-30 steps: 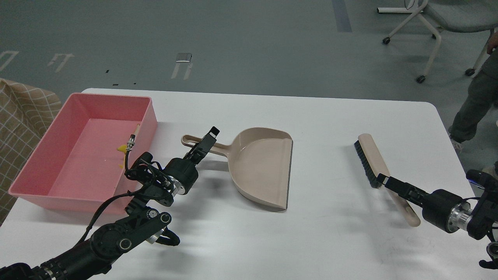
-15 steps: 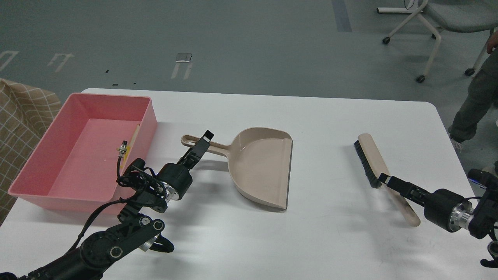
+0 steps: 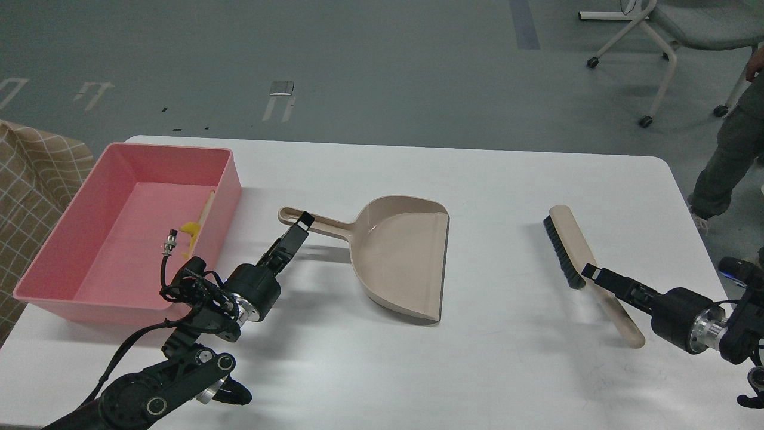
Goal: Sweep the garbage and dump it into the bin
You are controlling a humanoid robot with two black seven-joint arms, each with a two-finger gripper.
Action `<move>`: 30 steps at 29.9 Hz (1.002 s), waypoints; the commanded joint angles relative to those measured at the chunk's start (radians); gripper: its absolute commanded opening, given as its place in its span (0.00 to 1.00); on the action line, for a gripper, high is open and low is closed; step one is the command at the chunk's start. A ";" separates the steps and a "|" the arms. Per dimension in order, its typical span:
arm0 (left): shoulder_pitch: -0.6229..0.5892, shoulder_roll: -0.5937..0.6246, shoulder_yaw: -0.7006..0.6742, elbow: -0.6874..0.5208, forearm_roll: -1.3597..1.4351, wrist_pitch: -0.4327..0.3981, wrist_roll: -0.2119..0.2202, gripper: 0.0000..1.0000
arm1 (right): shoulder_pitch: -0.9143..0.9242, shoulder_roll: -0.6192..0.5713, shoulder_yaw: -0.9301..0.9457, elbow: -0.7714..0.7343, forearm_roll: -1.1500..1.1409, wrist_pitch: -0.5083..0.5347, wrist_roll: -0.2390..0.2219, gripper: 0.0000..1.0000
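Observation:
The pink bin [image 3: 71, 263] stands at the table's left. In it lies a yellow scrap [image 3: 190, 229], and a thin tan-edged piece [image 3: 206, 207], perhaps the bread slice edge-on, leans on the right inner wall. The beige dustpan [image 3: 400, 257] lies empty mid-table with its handle [image 3: 325, 224] pointing left. My left gripper [image 3: 301, 223] is at that handle's end; its fingers cannot be told apart. A beige brush [image 3: 567, 245] lies at the right. My right gripper [image 3: 591, 273] is at the brush's handle, too dark to read.
A checked cloth [image 3: 30, 173] hangs left of the table. A wheeled chair [image 3: 674, 36] and a person's leg [image 3: 725, 161] are beyond the table's right edge. A cable plug [image 3: 170, 242] on my left arm overlaps the bin.
My left arm has drawn back down and to the left, its gripper sliding from over the dustpan handle toward its end. My right gripper has shifted slightly back. Dustpan and brush have not moved.

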 commanded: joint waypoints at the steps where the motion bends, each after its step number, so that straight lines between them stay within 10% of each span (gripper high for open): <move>1: 0.032 0.033 -0.006 -0.049 0.000 0.010 0.000 0.98 | 0.016 -0.004 -0.002 -0.004 0.000 0.000 0.000 0.81; 30: 0.118 0.172 -0.089 -0.301 -0.018 0.044 -0.026 0.98 | 0.171 -0.015 0.004 -0.074 0.008 0.000 0.006 0.89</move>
